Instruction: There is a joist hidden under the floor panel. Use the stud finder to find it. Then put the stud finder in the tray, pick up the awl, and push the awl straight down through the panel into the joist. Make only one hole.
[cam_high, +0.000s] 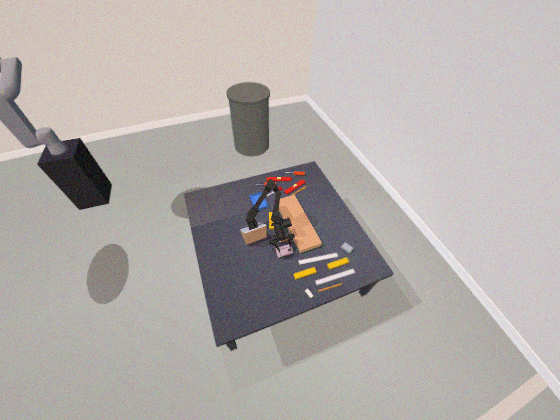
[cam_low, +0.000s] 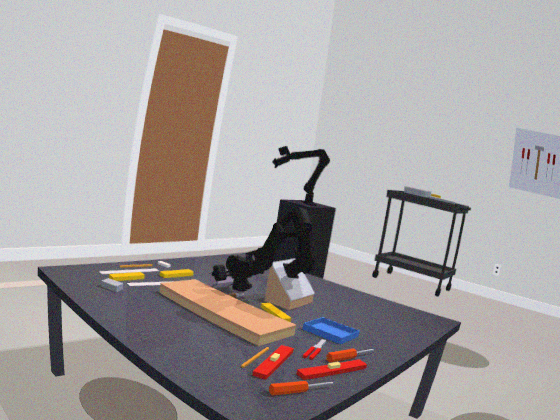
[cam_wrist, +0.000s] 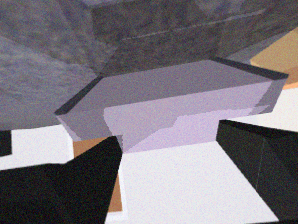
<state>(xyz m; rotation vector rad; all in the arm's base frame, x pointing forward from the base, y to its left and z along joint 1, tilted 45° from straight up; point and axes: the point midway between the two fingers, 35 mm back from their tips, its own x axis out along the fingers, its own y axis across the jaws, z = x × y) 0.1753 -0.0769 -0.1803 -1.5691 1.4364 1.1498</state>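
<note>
The stud finder, a lilac block with a flared head, (cam_high: 284, 251) (cam_wrist: 165, 122) is beside the near end of the floor panel. My gripper (cam_high: 283, 242) (cam_wrist: 164, 128) stands wide and appears shut on it, one finger against each side. I cannot tell whether it touches the table. The tan floor panel (cam_high: 306, 225) (cam_low: 224, 309) lies flat, and no joist shows. The blue tray (cam_high: 255, 200) (cam_low: 331, 330) looks empty. Two orange-handled tools (cam_low: 341, 355) (cam_low: 289, 388) with thin metal shafts lie beyond the panel; I cannot tell whether either is the awl.
A wooden wedge (cam_high: 254, 235) (cam_low: 290, 295) stands by the arm's base. A yellow block (cam_low: 275, 311) lies between wedge and panel. Two red levels (cam_low: 273, 361) (cam_low: 332, 369), pliers (cam_low: 315, 349) and a pencil (cam_low: 255, 357) lie near the tray. White strips, yellow blocks and small pieces lie past the panel's other end.
</note>
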